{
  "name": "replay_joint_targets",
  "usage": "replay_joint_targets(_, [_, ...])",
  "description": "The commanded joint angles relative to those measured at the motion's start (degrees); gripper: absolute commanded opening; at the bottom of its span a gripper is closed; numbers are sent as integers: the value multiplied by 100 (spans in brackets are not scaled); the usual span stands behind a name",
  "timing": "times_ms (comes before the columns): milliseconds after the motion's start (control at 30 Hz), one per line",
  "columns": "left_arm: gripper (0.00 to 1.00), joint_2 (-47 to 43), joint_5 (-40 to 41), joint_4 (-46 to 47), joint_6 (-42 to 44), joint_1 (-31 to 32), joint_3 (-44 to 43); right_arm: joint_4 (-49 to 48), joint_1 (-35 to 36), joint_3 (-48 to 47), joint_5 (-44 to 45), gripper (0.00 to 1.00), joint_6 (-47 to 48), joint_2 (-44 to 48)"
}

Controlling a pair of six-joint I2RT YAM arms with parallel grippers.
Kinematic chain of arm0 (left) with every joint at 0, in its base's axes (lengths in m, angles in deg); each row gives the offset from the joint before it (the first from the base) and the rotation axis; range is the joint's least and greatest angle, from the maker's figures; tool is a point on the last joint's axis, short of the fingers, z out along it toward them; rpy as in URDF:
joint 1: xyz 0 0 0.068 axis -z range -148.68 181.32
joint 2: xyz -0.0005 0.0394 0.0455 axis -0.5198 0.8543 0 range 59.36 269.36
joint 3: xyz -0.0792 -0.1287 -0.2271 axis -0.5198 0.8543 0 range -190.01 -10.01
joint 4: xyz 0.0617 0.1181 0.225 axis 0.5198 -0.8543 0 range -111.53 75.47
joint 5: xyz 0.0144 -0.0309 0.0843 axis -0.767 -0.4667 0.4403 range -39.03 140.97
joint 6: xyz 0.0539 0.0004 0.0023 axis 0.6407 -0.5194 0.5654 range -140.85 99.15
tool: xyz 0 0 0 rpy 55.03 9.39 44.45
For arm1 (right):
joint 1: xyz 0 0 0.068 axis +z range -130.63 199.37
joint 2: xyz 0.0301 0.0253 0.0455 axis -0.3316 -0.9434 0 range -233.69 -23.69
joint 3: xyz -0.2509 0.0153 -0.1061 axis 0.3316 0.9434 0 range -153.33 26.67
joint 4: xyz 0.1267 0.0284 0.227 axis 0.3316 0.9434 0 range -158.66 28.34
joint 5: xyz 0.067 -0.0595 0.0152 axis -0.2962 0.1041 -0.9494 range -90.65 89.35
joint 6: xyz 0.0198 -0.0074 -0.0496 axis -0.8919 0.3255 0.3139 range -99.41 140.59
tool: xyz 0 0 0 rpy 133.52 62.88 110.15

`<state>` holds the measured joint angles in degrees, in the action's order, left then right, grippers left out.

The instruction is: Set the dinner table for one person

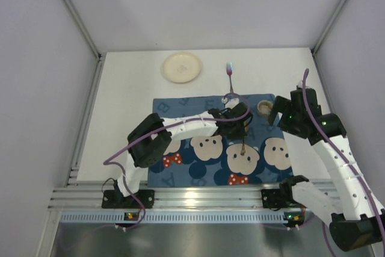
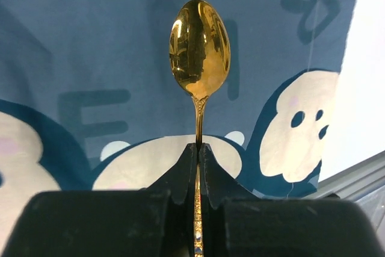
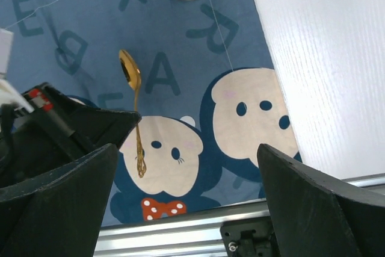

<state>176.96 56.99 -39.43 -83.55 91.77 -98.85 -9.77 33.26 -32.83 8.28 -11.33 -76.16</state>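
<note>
The dinner table (image 1: 126, 100) was a plain matte white slab, lying under everything and showing bare behind and to the left and right of the placemat (image 1: 161, 176). The placemat was a navy cloth rectangle printed with cartoon mouse faces, red spotted bows and darker blue capitals. "A", "F", "R", "E" and "B" could be read from the right wrist.

A glossy gold spoon (image 2: 200, 43) with an oval bowl and an embossed handle stood at 12 o'clock from the left gripper (image 2: 198, 148). That gripper's black jaws were pinched tight on the spoon's slim neck.

The left arm bent at the elbow over the mat's 9 o'clock side, and its forearm crossed toward the centre. The right gripper (image 3: 187, 147) hung over the mat's 2 o'clock corner with its jaws spread wide, holding nothing.

A small round speckled bowl (image 1: 264, 108) sat at that corner. A round cream plate (image 1: 181, 67) lay at 11 o'clock of the mat. A fork (image 1: 229, 76) with an iridescent handle lay at 12.
</note>
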Motion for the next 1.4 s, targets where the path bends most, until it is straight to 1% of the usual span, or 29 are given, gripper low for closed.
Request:
replay_joint_targets(0, [0, 148, -258, 188, -630, 64, -431, 324, 35, 27, 223, 100, 125, 298])
replay_joint_targets(167, [0, 571, -575, -23, -753, 257, -793, 483, 26, 97, 399, 100, 239, 527])
replay_joint_targets(267, [6, 773, -1128, 3, -709, 284, -968, 483, 17, 141, 443, 100, 309, 562])
replay_joint_targets(367, [23, 764, -1296, 21, -726, 292, -943, 439, 17, 132, 461, 100, 318, 501])
replay_joint_targets(400, [34, 738, -1288, 38, -726, 284, -890, 439, 9, 132, 461, 100, 327, 483])
replay_joint_targets(500, [53, 659, -1428, 109, -726, 275, -916, 386, 0, 150, 487, 100, 327, 378])
replay_joint_targets(533, [55, 650, -1481, 109, -700, 284, -942, 377, 8, 167, 487, 100, 336, 369])
replay_joint_targets(600, [56, 606, -1577, 39, -665, 249, -1099, 325, 17, 176, 487, 100, 327, 334])
replay_joint_targets(667, [56, 528, -1560, -75, -621, 179, -1258, 298, 8, 185, 496, 100, 301, 307])
replay_joint_targets(700, [56, 344, -1543, -163, -612, 56, -1268, 298, 8, 176, 487, 100, 283, 264])
replay_joint_targets(767, [54, 71, -1429, -207, -507, -137, -1093, 298, 8, 124, 487, 100, 257, 246])
replay_joint_targets(800, [54, -243, -1220, -347, -359, -408, -1014, 316, 8, 106, 522, 100, 239, 237])
replay_joint_targets(867, [54, -552, -955, -567, -209, -778, -716, 333, 9, 53, 540, 100, 222, 254])
replay_joint_targets(900, [54, -806, -832, -611, -16, -1224, -592, 342, 8, 44, 557, 100, 204, 272])
replay_joint_targets(967, [54, -958, -673, -831, 213, -1718, -424, 351, 0, 44, 592, 100, 143, 298])
replay_joint_targets(1000, [54, -993, -655, -945, 318, -2234, -372, 360, 0, 53, 592, 100, 116, 325])
replay_joint_targets(1033, [54, -985, -411, -1033, 554, -2500, -371, 368, 0, 62, 584, 100, 55, 325])
replay_joint_targets(1067, [53, -950, -383, -1043, 652, -2755, -380, 368, 0, 53, 584, 100, 37, 334])
replay_joint_targets(1100, [52, -845, -417, -1034, 775, -3253, -441, 377, 0, 53, 584, 100, -24, 342])
replay_joint_targets(1167, [52, -669, -566, -859, 855, -3748, -573, 403, 8, 36, 610, 100, -77, 360])
replay_joint_targets(1200, [50, -416, -802, -867, 838, -4203, -808, 421, 0, 18, 636, 100, -121, 386])
replay_joint_targets(1233, [50, -274, -926, -867, 838, -4390, -958, 439, 0, 9, 671, 100, -156, 404])
replay_joint_targets(1267, [50, -116, -1075, -867, 864, -4540, -1317, 482, 0, -8, 715, 100, -183, 421])
replay_joint_targets(1300, [49, 199, -1085, -945, 960, -4750, -1529, 500, 0, 0, 776, 100, -244, 456])
replay_joint_targets(1333, [49, 358, -1068, -1024, 1005, -4831, -1757, 535, 8, 0, 821, 100, -270, 483])
replay_joint_targets(1367, [49, 517, -1059, -1103, 1049, -4893, -2177, 588, 0, -8, 847, 100, -297, 509])
